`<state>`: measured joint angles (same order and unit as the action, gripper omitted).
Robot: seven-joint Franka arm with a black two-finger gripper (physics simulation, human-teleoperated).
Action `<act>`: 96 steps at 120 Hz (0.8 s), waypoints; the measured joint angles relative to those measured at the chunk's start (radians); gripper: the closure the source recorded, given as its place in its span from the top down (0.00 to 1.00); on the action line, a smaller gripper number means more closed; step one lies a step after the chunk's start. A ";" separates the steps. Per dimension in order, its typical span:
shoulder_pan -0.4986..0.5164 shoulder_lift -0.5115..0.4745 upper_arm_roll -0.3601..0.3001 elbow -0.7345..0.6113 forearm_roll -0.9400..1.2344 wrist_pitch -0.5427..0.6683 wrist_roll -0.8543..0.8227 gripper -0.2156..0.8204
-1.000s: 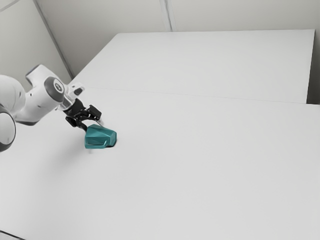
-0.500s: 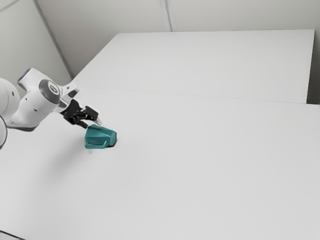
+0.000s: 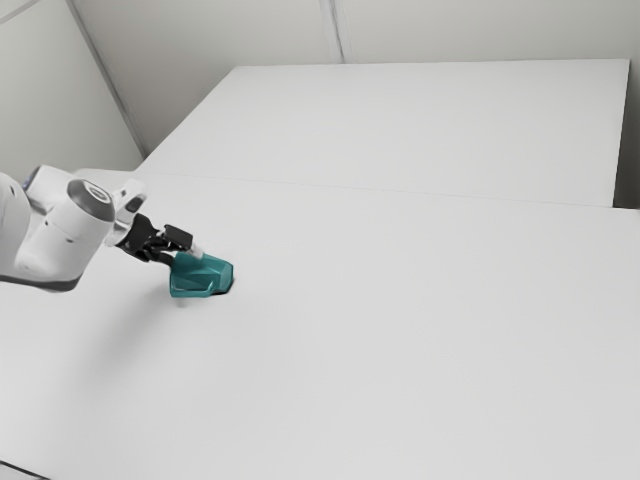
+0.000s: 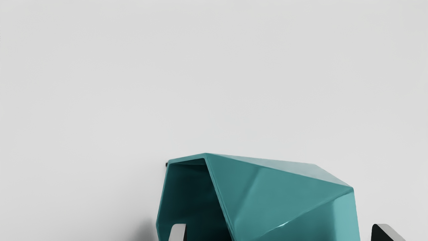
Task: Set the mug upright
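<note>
My gripper [image 3: 182, 258] is at the far left side of the teal mug [image 3: 205, 280], just behind it in the exterior view, tilted down toward it. The faceted mug lies on its side on the white table. In the wrist view the gripper [image 4: 279, 232] stands open, its fingertips wide apart: one overlaps the dark mouth of the mug [image 4: 284, 197], the other is beyond the base end. Contact between the fingers and the mug cannot be made out.
The white table [image 3: 400, 330] spreads around the mug. A raised-looking white panel [image 3: 430, 120] lies beyond it at the back, with pale walls behind. A dark cable [image 3: 22, 470] crosses the exterior view's lower left corner.
The arm has shifted lower and toward the exterior view's left, and the hand has tilted flatter, its fingertips now overlapping the mug's upper edge. The mug has stayed where it was.
</note>
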<state>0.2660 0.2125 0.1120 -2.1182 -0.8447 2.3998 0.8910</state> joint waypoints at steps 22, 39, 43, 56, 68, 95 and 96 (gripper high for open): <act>0.004 0.004 0.000 -0.001 -0.066 0.022 0.094 0.79; 0.003 0.009 -0.001 -0.003 -0.082 0.031 0.149 0.79; 0.003 0.012 -0.001 -0.003 -0.083 0.032 0.161 0.79; 0.003 0.023 -0.002 -0.002 -0.088 0.035 0.193 0.79; 0.003 0.025 -0.004 -0.001 -0.090 0.037 0.219 0.79; 0.003 0.026 -0.012 -0.006 -0.154 0.037 0.282 0.79; 0.002 0.026 -0.012 -0.007 -0.159 0.037 0.285 0.79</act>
<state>0.2684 0.2381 0.0995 -2.1251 -1.0034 2.4372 1.1760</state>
